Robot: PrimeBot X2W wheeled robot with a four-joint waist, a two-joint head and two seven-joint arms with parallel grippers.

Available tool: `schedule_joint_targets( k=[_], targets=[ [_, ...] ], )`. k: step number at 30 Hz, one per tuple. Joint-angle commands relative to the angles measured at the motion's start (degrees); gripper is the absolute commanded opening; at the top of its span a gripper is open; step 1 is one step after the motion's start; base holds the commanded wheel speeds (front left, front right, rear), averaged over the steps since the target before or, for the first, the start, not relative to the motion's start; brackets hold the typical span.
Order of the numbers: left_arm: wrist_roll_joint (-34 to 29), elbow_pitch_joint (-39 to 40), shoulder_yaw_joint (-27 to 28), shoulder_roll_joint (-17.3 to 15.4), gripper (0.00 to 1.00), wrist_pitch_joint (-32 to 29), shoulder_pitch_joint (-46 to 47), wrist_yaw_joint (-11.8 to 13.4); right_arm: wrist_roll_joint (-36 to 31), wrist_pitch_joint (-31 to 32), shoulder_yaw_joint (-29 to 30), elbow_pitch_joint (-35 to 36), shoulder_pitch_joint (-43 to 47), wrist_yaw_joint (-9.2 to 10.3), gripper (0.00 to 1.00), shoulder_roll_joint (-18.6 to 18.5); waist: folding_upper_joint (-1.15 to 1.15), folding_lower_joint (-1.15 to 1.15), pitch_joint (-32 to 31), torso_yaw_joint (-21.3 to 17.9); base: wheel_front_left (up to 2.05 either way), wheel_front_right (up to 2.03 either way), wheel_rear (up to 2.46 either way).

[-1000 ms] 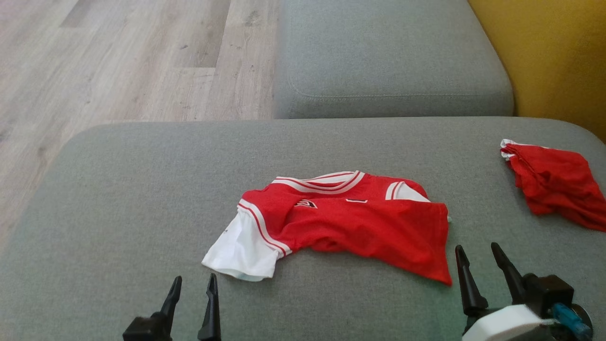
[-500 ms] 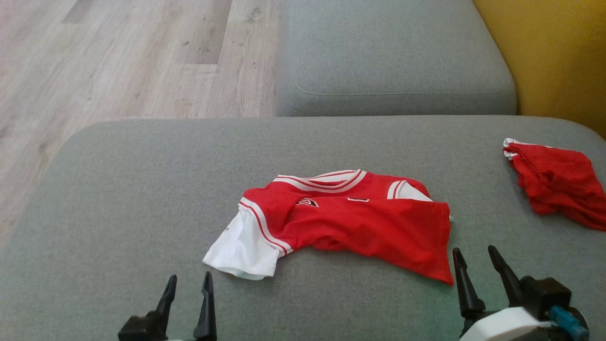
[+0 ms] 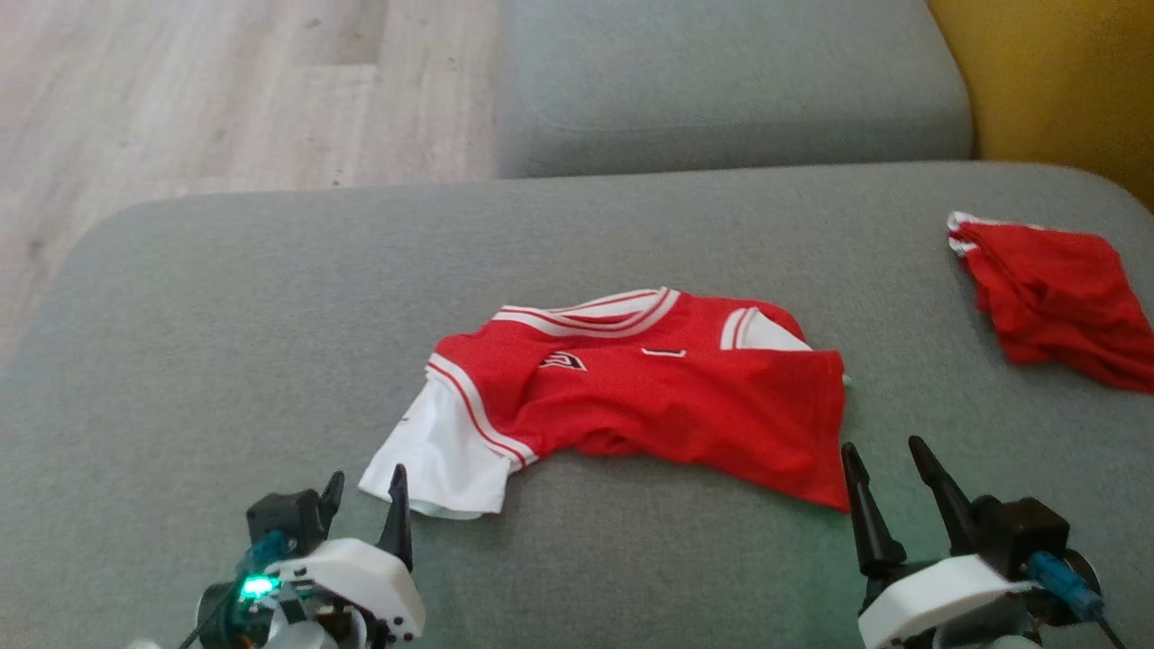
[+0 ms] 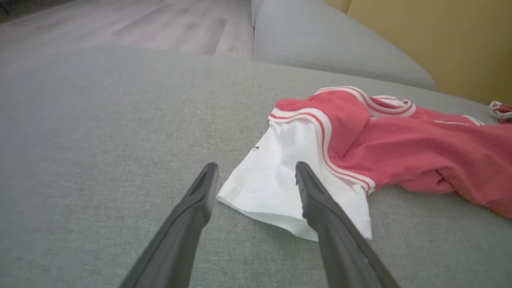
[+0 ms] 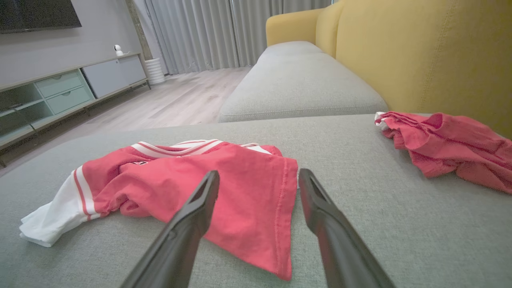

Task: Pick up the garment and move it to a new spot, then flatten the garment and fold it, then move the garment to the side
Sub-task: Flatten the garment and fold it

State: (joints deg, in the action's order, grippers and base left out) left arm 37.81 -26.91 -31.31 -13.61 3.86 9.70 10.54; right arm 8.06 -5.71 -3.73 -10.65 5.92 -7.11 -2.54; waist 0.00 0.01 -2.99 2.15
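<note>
While its two dark fingers stand apart and hold nothing, the left end effector [image 3: 367, 473] sits by the near edge of the grey sofa cushion [image 3: 225, 315], its tips just beside the cuff of the white sleeve [image 3: 433, 464]. The right end effector [image 3: 882, 445], likewise spread and empty, is further right along that edge, just beside the hem corner of the red garment [image 3: 667, 397]. The garment lies rumpled about the cushion's middle, collar toward the far edge. A second red cloth [image 3: 1055, 306] lies well apart near the right edge, by the yellow backrest [image 3: 1064, 81].
</note>
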Motion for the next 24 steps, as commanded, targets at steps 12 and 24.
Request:
schedule_joint_targets(
  k=[12,24],
  targets=[
    [3.36,-13.92,5.28,1.66,1.00,0.57,10.06,-0.17,-1.55,0.53,-1.72,2.25,-4.84,-0.37,1.00,-0.34,0.00,-0.01,5.79,-5.16,0.00,0.00,0.00],
    [3.29,-19.03,1.52,3.23,0.16,-4.50,11.61,-3.84,-3.93,3.22,-0.37,-0.10,-5.49,-0.37,1.00,-0.34,0.00,-0.01,6.64,-5.32,0.00,0.00,0.00]
  ],
)
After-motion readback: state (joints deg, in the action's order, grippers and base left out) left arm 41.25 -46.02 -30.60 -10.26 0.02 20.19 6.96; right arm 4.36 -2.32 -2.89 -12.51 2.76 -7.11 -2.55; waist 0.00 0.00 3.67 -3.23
